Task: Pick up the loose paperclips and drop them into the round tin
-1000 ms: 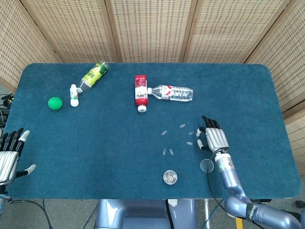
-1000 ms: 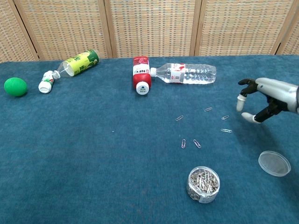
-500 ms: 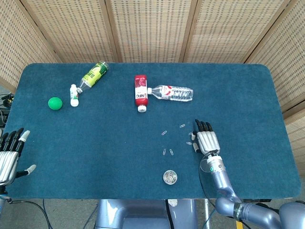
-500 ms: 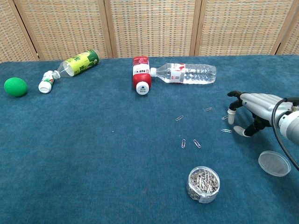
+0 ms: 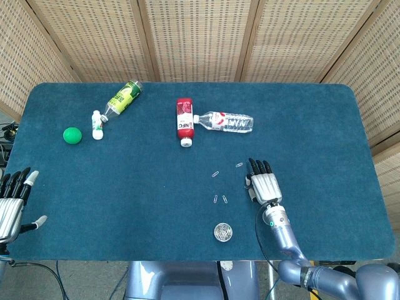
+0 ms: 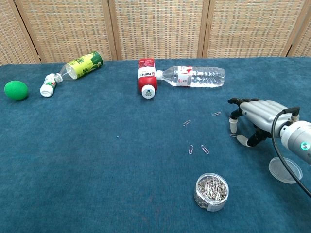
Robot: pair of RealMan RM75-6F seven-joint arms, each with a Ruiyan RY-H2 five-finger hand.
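Paperclips point(image 6: 204, 149) lie loose on the blue counter point(image 6: 97, 160) near the round tin point(image 6: 211, 191), right robot hand point(image 6: 252, 121) arched over them, fingers spread, holding nothing.

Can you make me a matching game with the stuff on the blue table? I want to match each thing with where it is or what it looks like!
Things:
1. ball
2. tin
3. lid
4. red bottle

Descriptions:
A. full of paperclips, near the front edge
B. green, far over on the left
C. see-through, lying flat right of the tin
D. on its side, white cap toward the robot

Pairs: 1-B, 2-A, 3-C, 4-D
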